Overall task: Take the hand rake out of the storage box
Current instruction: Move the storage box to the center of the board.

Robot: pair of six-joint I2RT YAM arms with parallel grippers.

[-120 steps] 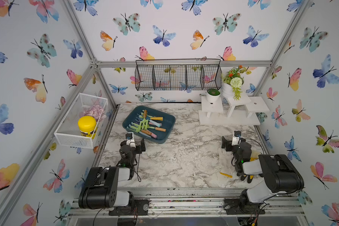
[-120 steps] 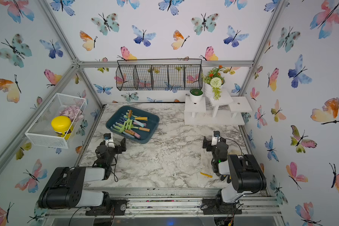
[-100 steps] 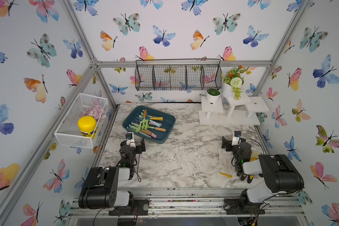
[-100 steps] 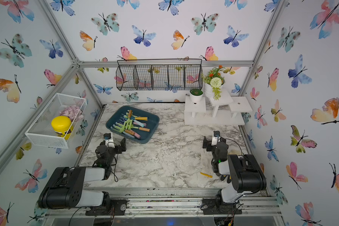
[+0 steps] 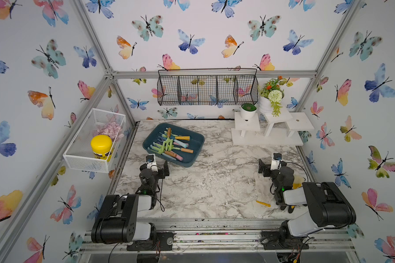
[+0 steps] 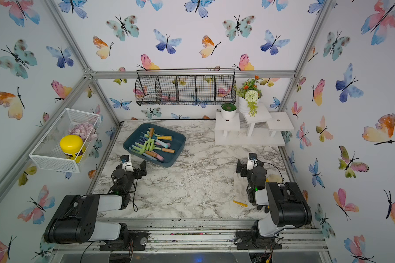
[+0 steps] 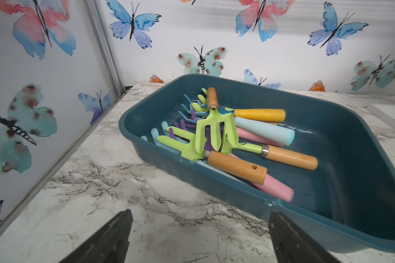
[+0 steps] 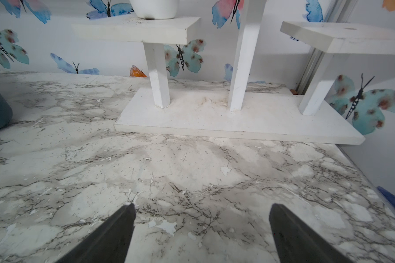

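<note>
We see the box (image 7: 342, 145) on the table (image 7: 100, 182), the green rake (image 7: 217, 132) lying inside it atop other rakes (image 7: 263, 132). The left gripper (image 7: 200, 213) stands wide open and empty just before the box's rim; the right gripper (image 8: 202, 206), likewise open and empty, is well apart.

Left arm (image 5: 121, 216), right arm (image 5: 324, 205): black housings, white links, looping black cables, green LEDs.

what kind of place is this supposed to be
Probably a robot test cell staged as a gardening corner: an aluminium frame with butterfly-papered walls, a storage box of hand rakes on a marble-look tabletop, and potted plants on a white stand.
</note>
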